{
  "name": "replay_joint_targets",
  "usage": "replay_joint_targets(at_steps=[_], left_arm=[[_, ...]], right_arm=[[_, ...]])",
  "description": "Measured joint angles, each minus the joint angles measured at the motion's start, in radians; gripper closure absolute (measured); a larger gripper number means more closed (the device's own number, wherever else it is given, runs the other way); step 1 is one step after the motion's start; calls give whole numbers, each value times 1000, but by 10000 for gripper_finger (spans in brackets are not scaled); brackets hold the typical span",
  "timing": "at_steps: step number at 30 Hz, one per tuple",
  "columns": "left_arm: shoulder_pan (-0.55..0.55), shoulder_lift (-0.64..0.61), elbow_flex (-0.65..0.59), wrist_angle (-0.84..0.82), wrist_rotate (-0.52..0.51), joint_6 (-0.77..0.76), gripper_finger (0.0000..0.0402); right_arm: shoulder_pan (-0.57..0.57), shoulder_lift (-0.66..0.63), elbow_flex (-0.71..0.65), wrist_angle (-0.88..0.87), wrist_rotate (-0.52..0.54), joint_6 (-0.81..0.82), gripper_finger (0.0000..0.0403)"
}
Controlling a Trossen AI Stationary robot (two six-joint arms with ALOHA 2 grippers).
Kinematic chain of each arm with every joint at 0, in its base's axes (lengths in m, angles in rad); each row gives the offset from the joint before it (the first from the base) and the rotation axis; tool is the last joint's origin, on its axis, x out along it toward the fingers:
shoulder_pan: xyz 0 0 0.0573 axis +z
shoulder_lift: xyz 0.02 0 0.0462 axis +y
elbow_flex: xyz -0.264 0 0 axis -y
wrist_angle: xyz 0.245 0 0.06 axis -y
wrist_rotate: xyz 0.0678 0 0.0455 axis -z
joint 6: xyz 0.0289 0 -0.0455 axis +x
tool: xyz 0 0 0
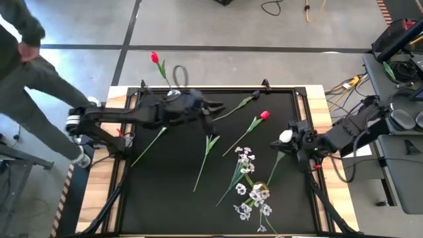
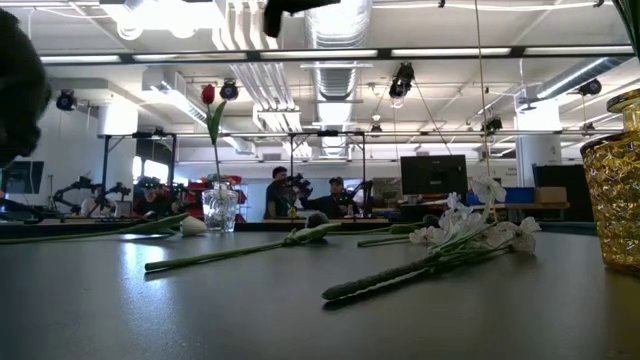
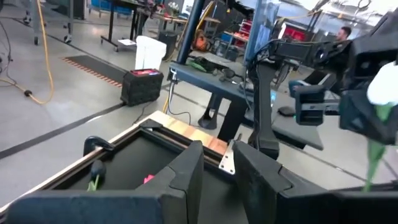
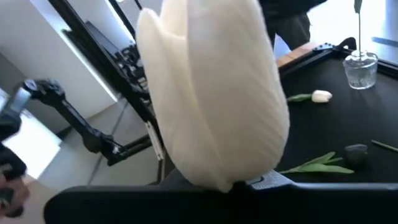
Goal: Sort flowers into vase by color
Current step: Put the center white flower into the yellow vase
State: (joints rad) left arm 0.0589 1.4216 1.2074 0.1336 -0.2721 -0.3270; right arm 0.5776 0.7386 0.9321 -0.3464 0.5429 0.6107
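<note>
The right gripper [image 1: 295, 140] sat at the right side of the black table mat [image 1: 172, 198], its two dark fingers clamped on the green stem of a white tulip [image 4: 211, 93], whose pale head [image 1: 285, 136] stood just above the claw and filled most of the right wrist view. The left gripper [image 1: 213, 114] hung over the far middle of the mat, raised off the surface, its fingers [image 3: 186, 177] set a narrow gap apart and holding nothing. A single red tulip [image 2: 208, 95] stood upright in a small clear glass vase [image 2: 220, 210] at the far edge. Loose on the mat lay another red tulip on a long green stem [image 1: 264, 116], a second white tulip [image 4: 321, 96], a dark-headed tulip [image 4: 356, 150] beside narrow green leaves, and sprays of small white blossoms [image 1: 248, 175] toward the near side. A gold faceted glass vase [image 2: 615, 180] stood near those sprays. A person in dark clothes [image 1: 30, 79] stood beside the table's left corner.
</note>
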Motion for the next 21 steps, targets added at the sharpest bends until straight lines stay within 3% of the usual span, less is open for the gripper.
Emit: replay_joint_targets(at_steps=[11, 21], left_arm=[[-13, -247, -236, -3, -9, -60, 326], [-13, -291, -286, -17, -7, -55, 326]], right_arm=[[5, 136, 5, 129, 44, 7, 394], [17, 203, 9, 160, 62, 28, 394]])
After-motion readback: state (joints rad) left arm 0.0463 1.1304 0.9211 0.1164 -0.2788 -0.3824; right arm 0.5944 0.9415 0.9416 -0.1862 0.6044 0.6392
